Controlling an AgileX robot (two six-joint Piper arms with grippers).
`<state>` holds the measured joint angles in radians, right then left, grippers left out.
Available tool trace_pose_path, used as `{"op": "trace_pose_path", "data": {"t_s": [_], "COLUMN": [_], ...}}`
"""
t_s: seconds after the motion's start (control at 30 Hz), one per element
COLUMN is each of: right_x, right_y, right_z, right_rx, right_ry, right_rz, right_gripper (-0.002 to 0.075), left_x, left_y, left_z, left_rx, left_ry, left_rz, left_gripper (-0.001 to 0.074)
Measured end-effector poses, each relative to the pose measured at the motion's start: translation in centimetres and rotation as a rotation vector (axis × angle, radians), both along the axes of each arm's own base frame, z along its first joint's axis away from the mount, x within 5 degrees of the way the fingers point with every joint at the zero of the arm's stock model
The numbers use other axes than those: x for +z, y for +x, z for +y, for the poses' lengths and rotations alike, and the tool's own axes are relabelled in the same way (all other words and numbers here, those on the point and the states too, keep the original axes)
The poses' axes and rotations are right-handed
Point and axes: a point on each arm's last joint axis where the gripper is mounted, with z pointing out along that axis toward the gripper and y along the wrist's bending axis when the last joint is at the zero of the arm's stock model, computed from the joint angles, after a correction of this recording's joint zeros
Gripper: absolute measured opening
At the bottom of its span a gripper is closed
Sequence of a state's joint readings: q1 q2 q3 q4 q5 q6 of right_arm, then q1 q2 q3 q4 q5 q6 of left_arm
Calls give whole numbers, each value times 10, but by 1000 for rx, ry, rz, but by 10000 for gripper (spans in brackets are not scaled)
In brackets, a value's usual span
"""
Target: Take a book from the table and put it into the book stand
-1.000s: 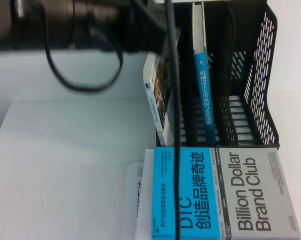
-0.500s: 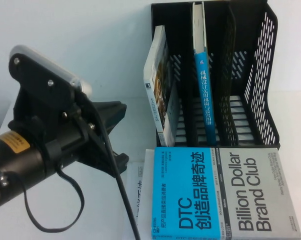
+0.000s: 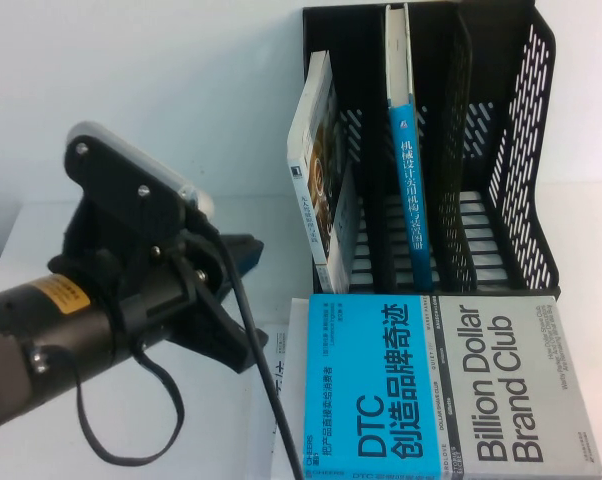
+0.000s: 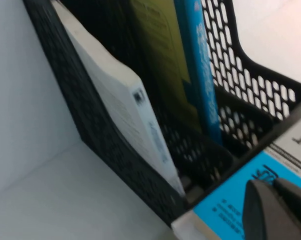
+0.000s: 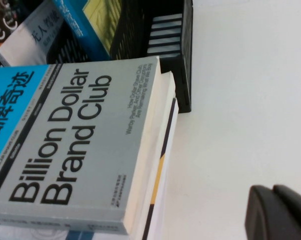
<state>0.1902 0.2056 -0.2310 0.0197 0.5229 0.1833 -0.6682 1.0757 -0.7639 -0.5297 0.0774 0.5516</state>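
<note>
The pale-yellow book with the blue spine (image 3: 406, 170) stands upright in the middle slot of the black book stand (image 3: 526, 150). It also shows in the left wrist view (image 4: 163, 55) and the right wrist view (image 5: 90, 17). My left gripper (image 3: 239, 298) hovers over the white table (image 3: 41, 240), left of the stand's front, shut and empty (image 4: 273, 207). My right gripper (image 5: 275, 210) is shut and empty above bare table, right of the flat books; it is out of the high view.
A thin white book with a brown picture (image 3: 316, 170) leans in the stand's left slot. The blue-and-grey "Billion Dollar Brand Club" book (image 3: 451, 385) lies flat before the stand on other books (image 5: 158, 175). A printed sheet (image 3: 281, 400) lies beside it.
My left arm has swung from the top of the high view down to the lower left, then shifted a little right. The books and the stand have not moved.
</note>
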Motion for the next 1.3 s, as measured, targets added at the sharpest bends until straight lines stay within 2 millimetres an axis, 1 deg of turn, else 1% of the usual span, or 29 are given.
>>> {"op": "trace_pose_path", "data": {"t_s": [0.07, 0.13, 0.23, 0.3, 0.43, 0.5, 0.57, 0.63, 0.77, 0.93, 1.03, 1.1, 1.2, 1.27, 1.3], "right_x": [0, 0, -1, -1, -1, -1, -1, -1, -1, -1, -1, -1, -1, -1, -1], "right_y": [0, 0, 0, 0, 0, 0, 0, 0, 0, 0, 0, 0, 0, 0, 0], "right_z": [0, 0, 0, 0, 0, 0, 0, 0, 0, 0, 0, 0, 0, 0, 0], "right_rx": [0, 0, 0, 0, 0, 0, 0, 0, 0, 0, 0, 0, 0, 0, 0], "right_ry": [0, -1, -2, -2, 0, 0, 0, 0, 0, 0, 0, 0, 0, 0, 0], "right_rz": [2, 4, 8, 8, 9, 9, 9, 9, 9, 9, 9, 9, 11, 11, 11], "right_gripper": [-2, -2, -2, -2, -2, -2, -2, -2, -2, -2, -2, -2, -2, -2, -2], "left_x": [5, 16, 33, 44, 56, 58, 55, 47, 18, -35, -66, -85, -112, -123, -123], "left_y": [0, -4, -17, -30, -58, -70, -79, -87, -104, -127, -135, -134, -128, -126, -126], "left_z": [8, 21, 41, 58, 85, 95, 104, 111, 122, 131, 134, 136, 139, 140, 140], "left_rx": [29, 60, 82, 96, 141, 169, 211, 251, 341, 415, 447, 478, 531, 556, 565], "left_ry": [-12, -28, -7, 31, 70, 99, 114, 119, 110, 88, 57, 16, -60, -117, -144], "left_rz": [-36, -85, -181, -247, -307, -321, -333, -341, -353, -387, -425, -436, -388, -352, -346], "left_gripper": [1, 1, 1, 1, 1, 1, 1, 1, 1, 1, 1, 1, 1, 1, 1]}}
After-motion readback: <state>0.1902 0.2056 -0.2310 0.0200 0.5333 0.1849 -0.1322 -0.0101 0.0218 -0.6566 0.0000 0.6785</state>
